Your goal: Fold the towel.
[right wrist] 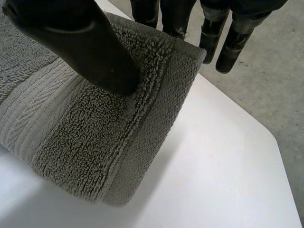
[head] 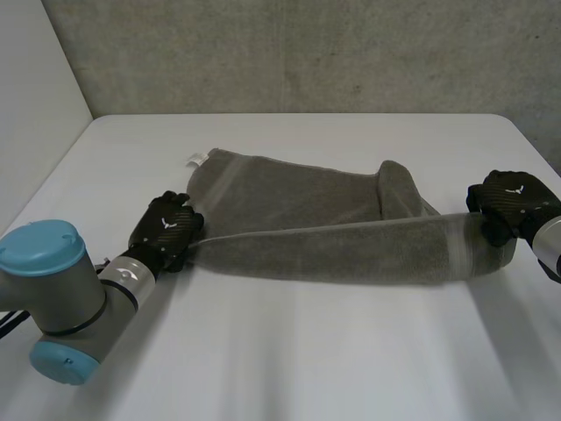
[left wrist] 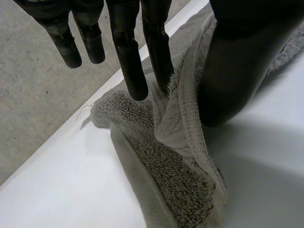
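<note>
While you carry this fold across, mind that both grips are thin ones. Your left hand (head: pixel 166 230), at the left middle of the head view, pinches one end of the near edge of the towel (head: pixel 333 241) between thumb and fingers (left wrist: pixel 135 71). In its wrist view only some fingers are on the cloth, and the others hang free beside it. Your right hand (head: pixel 510 203), at the right edge of the frame, clamps the other end, with its thumb (right wrist: pixel 85 47) pressed onto the pile and its fingers behind the hem.

The held edge stretches across the centre of the frame, lifted and fairly taut. The far part lies on the table (head: pixel 289 360), with a bump rising near the right hand.

To fold well, I judge you should move both hands together, level and at one pace, toward the far edge, where a small white tag (head: pixel 194 160) marks the upper-left corner. Let go only once the edges line up. The bump may trap a crease, so draw gently outward.

The table is white and smooth, so the cloth should slide easily. A rough grey wall (head: pixel 307 53) runs across the top of the frame.
</note>
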